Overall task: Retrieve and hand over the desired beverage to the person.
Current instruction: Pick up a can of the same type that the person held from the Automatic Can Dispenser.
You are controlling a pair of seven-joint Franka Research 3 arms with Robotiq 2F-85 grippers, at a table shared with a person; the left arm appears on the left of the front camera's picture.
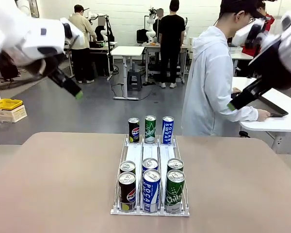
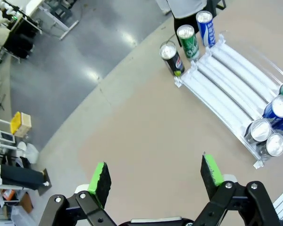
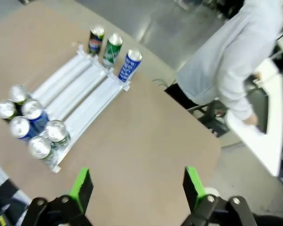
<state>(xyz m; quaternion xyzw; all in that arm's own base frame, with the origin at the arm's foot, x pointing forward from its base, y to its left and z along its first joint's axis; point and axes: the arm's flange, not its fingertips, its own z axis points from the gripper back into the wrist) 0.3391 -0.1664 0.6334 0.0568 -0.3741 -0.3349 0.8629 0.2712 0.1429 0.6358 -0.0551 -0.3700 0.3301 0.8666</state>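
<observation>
Your left gripper (image 2: pixel 155 173) is spread wide. Its black fingers end in rough green pads (image 2: pixel 100 181), with nothing between them and nothing touched. It hangs above the smooth tan tabletop (image 2: pixel 146 117), well apart from the rack. Your right gripper (image 3: pixel 137 183) is also spread wide and empty, above the same tabletop near one of its corners.

The rack (image 1: pixel 150 155) is clear plastic with three long, straight lanes running away from you. At its far end three slim metal cans stand upright side by side: a black Pepsi can (image 1: pixel 134 130), a green Chilsung can (image 1: pixel 150 128) and a blue Pocari Sweat can (image 1: pixel 168 129). At the near end six more cans (image 1: pixel 151 189) sit in two rows of three, their shiny lids facing up.

The person (image 1: pixel 211 82), in a soft white hooded coat, stands beyond the table's far edge, to the right of the rack. Their body is upright but leans forward, turned side-on to you and facing a white side table (image 1: pixel 286 124). One hand rests on a flat black rectangular tray (image 1: pixel 277 109) lying on that side table.
</observation>
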